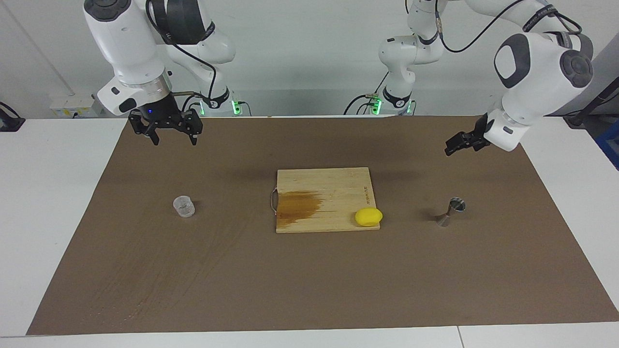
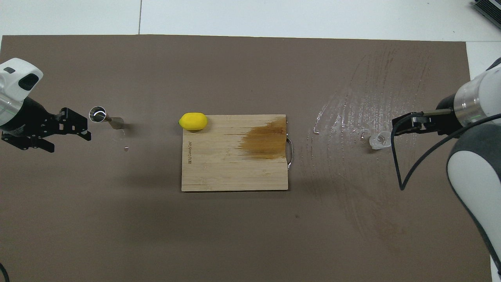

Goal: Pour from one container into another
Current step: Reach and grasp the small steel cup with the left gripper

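The small clear cup (image 1: 184,206) (image 2: 379,141) stands upright on the brown mat toward the right arm's end. The steel jigger (image 1: 452,211) (image 2: 102,116) stands upright toward the left arm's end. My right gripper (image 1: 174,140) (image 2: 395,129) hangs open and empty high over the mat, apart from the cup. My left gripper (image 1: 452,147) (image 2: 68,138) is open and empty, turned sideways over bare mat close to the jigger, well above it and not touching it.
A wooden cutting board (image 1: 333,188) (image 2: 227,172) with a dark wet stain lies mid-table. A yellow lemon (image 1: 368,216) (image 2: 193,121) rests on its corner toward the jigger. Wet streaks (image 2: 352,105) mark the mat around the cup.
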Tool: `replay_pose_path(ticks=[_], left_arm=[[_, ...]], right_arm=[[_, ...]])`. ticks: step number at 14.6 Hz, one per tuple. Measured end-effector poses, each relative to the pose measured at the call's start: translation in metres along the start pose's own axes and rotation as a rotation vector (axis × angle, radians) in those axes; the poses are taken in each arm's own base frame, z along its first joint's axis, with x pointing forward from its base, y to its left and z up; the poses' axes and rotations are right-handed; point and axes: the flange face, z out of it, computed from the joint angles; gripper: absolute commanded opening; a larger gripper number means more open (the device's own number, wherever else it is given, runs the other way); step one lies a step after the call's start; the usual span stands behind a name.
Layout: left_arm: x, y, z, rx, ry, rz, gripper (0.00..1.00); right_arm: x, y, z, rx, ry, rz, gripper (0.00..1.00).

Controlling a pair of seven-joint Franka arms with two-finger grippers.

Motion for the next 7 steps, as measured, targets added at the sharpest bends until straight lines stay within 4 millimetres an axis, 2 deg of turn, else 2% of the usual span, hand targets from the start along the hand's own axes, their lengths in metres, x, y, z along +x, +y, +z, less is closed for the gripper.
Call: replay_pose_path(ticks=[5, 7], left_arm=[[0.04, -0.078, 0.042, -0.354, -0.06, -0.576, 1.0], [0.049, -0.1, 0.063, -0.521, -0.102, -0.844, 1.0]], right_arm=[[0.0, 0.0, 0.0, 0.0, 0.0, 0.0, 1.0], [0.0, 0.0, 0.0, 0.0, 0.0, 0.0, 1.0]])
